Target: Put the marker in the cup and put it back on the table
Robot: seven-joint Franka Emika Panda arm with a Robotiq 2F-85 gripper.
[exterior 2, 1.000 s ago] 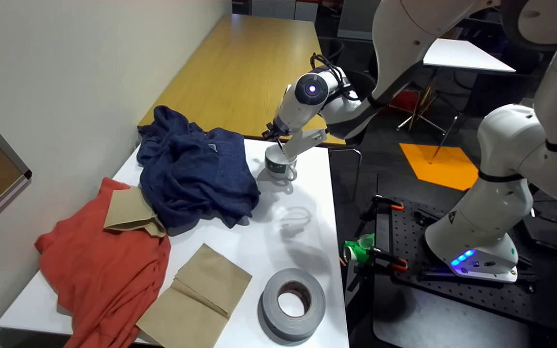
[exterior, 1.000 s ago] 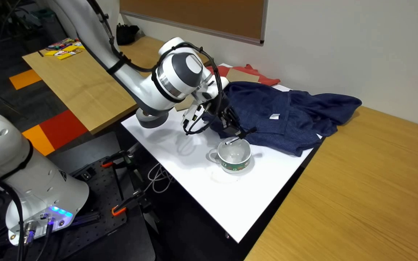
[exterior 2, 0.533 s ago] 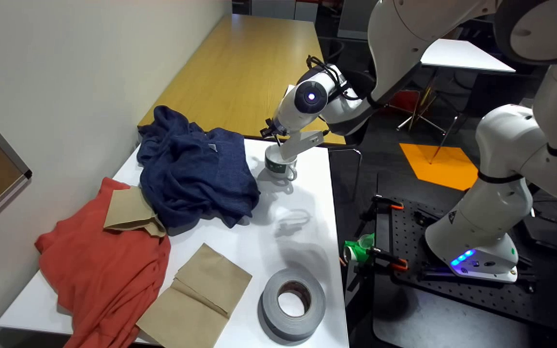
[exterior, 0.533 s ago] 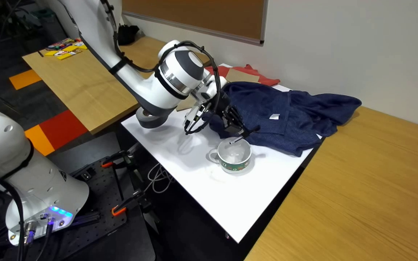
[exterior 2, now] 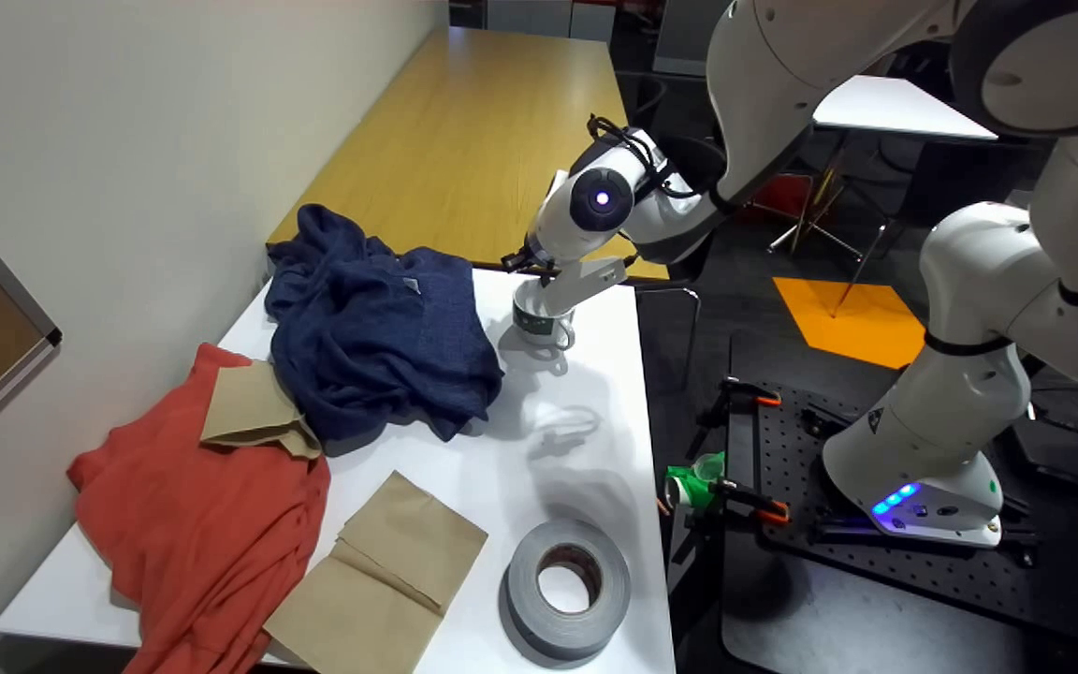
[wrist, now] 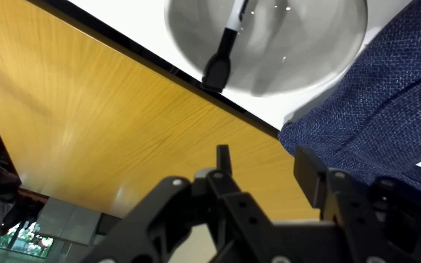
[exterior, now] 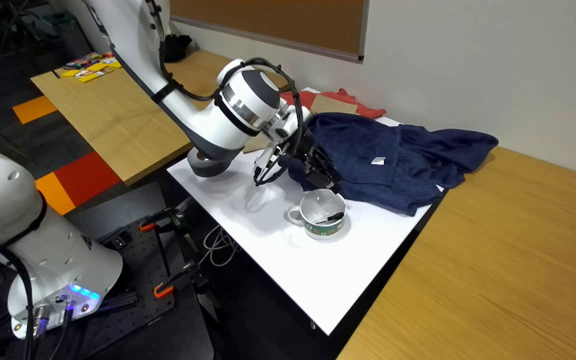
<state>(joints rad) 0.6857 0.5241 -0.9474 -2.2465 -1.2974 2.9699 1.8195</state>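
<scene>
Here we are, and the slim marker with a white barrel and black end [wrist: 228,41] is inside the glossy white round cup with a green patterned band and loop handle [exterior: 317,204]! In an exterior view it leans low in the bowl, black end toward the side away from the handle; whether it touches the bottom, I can't tell. From the wrist view that black end crosses the line of the rim, and whether it touches there, I can't tell either.

Look at the black two-fingered gripper [wrist: 264,163]: it's wide, fingers [wrist: 308,176] well apart, the light-brown wooden tabletop [exterior: 508,240] showing through the gap, and the marker lies apart from both. The gripper hangs at the cup's far rim in an exterior view, reaching in at a slant on the end of the white jointed robot arm [exterior: 244,106].

The cup stands upright on the flat white rectangular worktop [exterior: 318,287], just beside the crumpled navy-blue cloth garment [exterior 2: 380,346], a strip of white between them. And along that same worktop: the crumpled red cloth [exterior 2: 207,510] with a folded brown paper piece [exterior 2: 254,404] on top, the creased brown paper sheet [exterior 2: 413,538] near it, and the thick grey roll of tape [exterior 2: 522,585] lying flat, well apart from the cup
</scene>
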